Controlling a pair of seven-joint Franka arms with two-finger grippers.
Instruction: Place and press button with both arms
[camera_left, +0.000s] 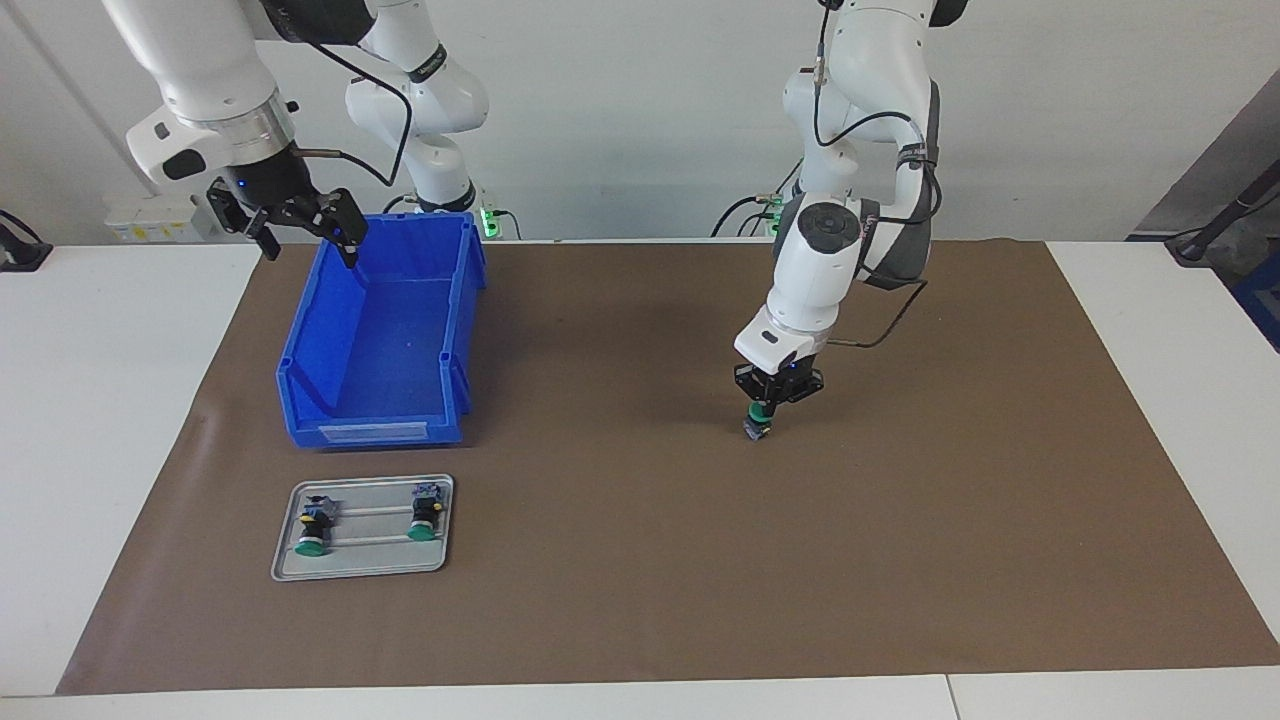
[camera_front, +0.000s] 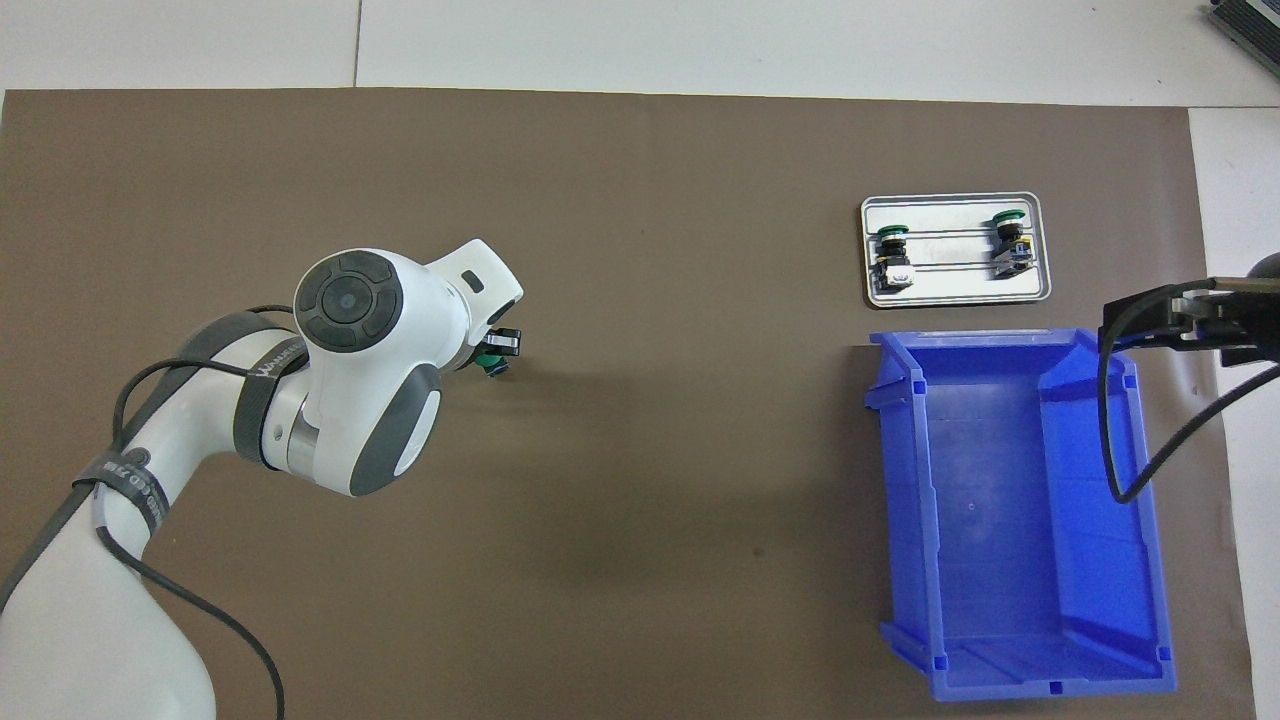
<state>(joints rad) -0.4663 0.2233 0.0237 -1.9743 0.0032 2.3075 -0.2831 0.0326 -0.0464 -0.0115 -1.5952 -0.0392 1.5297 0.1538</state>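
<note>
Nearest us, bare brown mat (camera_left: 640, 560) lies open around our left pincer (camera_left: 765, 408), closed on the button (camera_left: 758, 424), while our right pincer (camera_left: 300, 222) hangs wide open above the blue bin (camera_left: 380, 350).

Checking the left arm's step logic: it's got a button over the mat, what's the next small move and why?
Probably set it down on the mat. The left gripper is shut on a button just above the bare mat, while two buttons already lie on the tray. The right gripper waits open over the blue bin.
</note>
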